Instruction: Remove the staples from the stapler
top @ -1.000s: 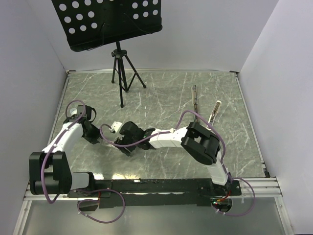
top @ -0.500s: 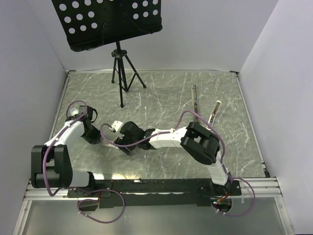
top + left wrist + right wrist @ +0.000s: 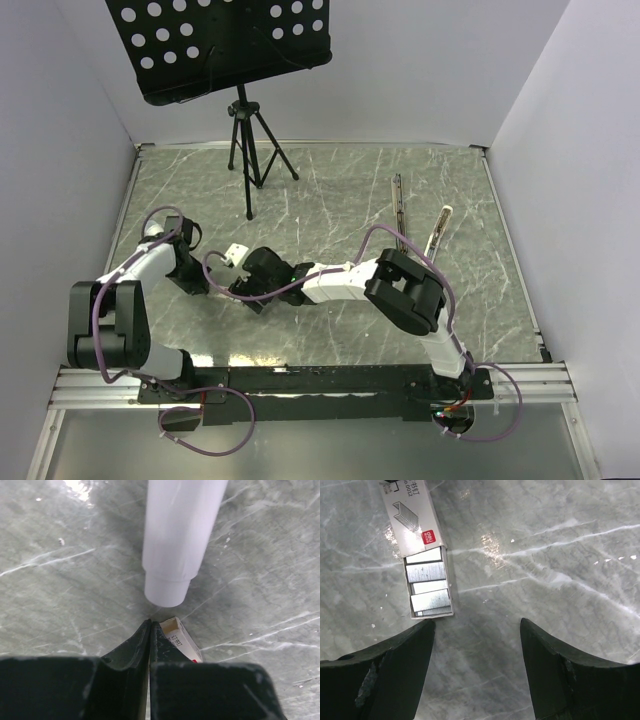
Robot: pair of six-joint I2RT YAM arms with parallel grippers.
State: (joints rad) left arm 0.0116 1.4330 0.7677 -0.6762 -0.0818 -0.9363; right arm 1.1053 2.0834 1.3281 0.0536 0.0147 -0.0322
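The stapler lies far right in the top view, its pale grey top (image 3: 438,228) and its thin dark bar (image 3: 398,203) apart. A white staple box (image 3: 412,517) sits with its tray pulled out, and several grey staples (image 3: 427,587) lie in that tray. My right gripper (image 3: 477,622) hangs open just below the tray with bare table between its fingers. The left gripper (image 3: 150,622) is shut with nothing showing between its jaws. The box (image 3: 182,642) lies against its right finger. Both grippers (image 3: 205,285) (image 3: 240,292) are at the table's left, far from the stapler.
A white cylinder (image 3: 180,540) stands just ahead of the left gripper. A black music stand (image 3: 225,40) on a tripod (image 3: 245,150) stands at the back left. White walls enclose the table on three sides, and a metal rail (image 3: 320,378) runs along the near edge.
The left gripper has closed. The left arm's elbow has swung back and up, slightly away from the left wall. The right arm has shifted slightly left.
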